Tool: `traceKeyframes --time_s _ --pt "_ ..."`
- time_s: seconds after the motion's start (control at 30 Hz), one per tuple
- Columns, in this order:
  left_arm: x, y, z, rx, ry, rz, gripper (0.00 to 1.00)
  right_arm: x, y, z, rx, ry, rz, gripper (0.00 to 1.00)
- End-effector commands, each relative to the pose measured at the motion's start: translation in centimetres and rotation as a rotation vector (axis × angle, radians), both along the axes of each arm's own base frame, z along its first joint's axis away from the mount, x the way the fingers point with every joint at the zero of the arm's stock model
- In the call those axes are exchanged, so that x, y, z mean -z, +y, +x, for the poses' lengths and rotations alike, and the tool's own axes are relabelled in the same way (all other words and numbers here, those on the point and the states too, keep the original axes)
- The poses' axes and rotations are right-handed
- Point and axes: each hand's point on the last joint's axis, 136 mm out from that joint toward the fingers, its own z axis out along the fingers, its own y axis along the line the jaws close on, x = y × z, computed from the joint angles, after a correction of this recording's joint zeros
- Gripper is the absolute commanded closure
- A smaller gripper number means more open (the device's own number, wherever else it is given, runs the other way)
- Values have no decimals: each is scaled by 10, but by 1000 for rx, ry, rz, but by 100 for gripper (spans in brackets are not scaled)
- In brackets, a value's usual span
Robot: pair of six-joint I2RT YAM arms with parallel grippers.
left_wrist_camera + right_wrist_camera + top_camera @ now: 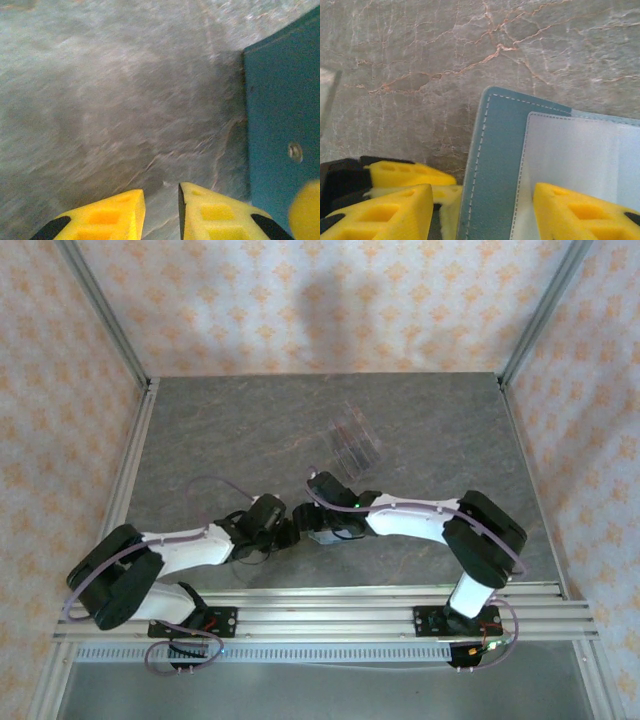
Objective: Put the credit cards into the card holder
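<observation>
The teal card holder (495, 150) lies open on the table, its clear inner pocket (570, 150) facing up. My right gripper (482, 192) is open, its yellow fingers standing wide on either side of the holder's stitched edge. My left gripper (161, 200) is slightly open with bare table in the narrow gap, and the card holder (280, 115) lies just to its right. In the top view both grippers, left (293, 533) and right (318, 530), meet at the near middle of the table. Dark red credit cards (352, 443) rest in a clear piece farther back.
The grey marbled table (220, 430) is fenced by metal rails and patterned walls. The left gripper's yellow fingers (410, 175) sit close beside my right gripper's left finger. A pale translucent edge (327, 95) shows at the far left of the right wrist view.
</observation>
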Motion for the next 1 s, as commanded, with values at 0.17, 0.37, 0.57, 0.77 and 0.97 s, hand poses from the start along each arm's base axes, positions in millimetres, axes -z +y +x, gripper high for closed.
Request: traceKeyframes --time_s 0.17,0.37,0.57,0.77,0.97 --pt "-2 44 -39 -16 49 122 66 2 28 3 -27 2 32 40" --pt "-22 46 -42 -5 3 87 57 9 37 2 -35 26 48 35" --pt "-30 39 -34 13 -15 96 54 1 49 -1 -57 48 113 33" --pt "-26 23 -20 35 -2 87 63 3 55 -2 -73 74 107 31" --pt "-26 11 -9 50 -3 89 64 19 59 -1 -70 107 88 31"
